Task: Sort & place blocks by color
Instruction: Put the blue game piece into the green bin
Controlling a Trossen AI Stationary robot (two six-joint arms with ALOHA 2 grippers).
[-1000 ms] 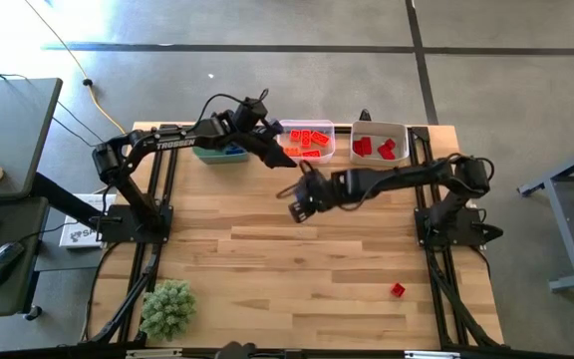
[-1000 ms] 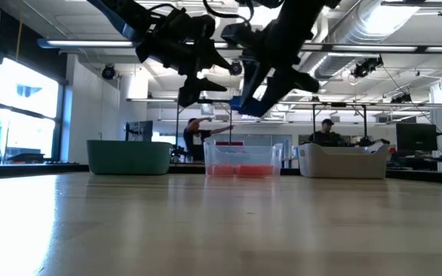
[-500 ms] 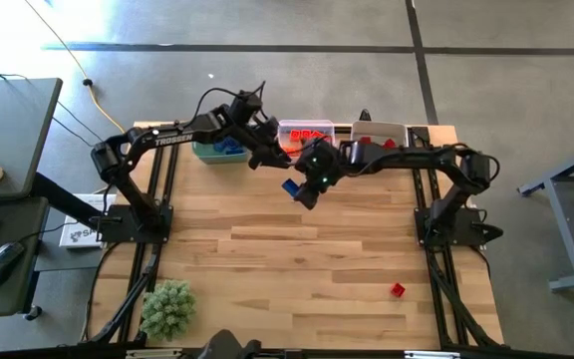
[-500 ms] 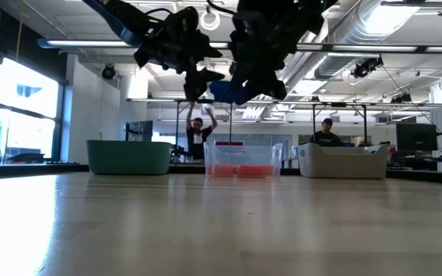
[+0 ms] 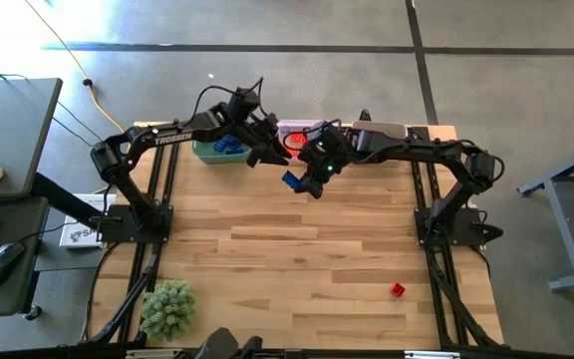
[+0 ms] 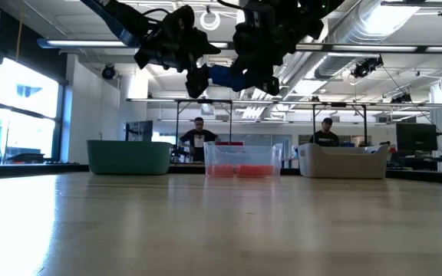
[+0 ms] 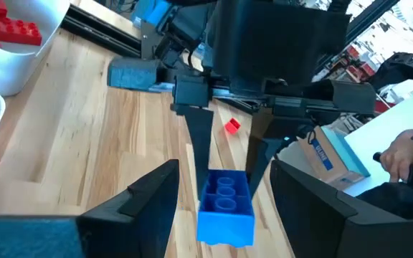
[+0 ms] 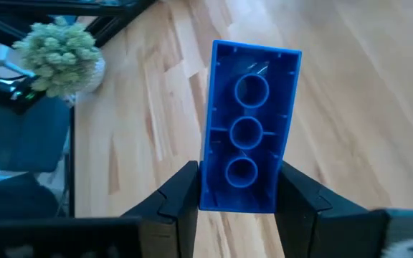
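At upper centre of the high view, the right gripper [image 5: 300, 180] is clamping a blue brick [image 5: 292, 180] above the table, near the teal bin [image 5: 207, 152]. The left gripper [image 5: 264, 157] is hovering just beside it, fingers spread and empty. Judged risk: the crowded arms colliding, knocking the brick loose.

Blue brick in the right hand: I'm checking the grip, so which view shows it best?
Right wrist view: the blue brick is large in the frame, clamped between the fingers. Left wrist view shows its hollow underside; high and low views show a small blue patch.
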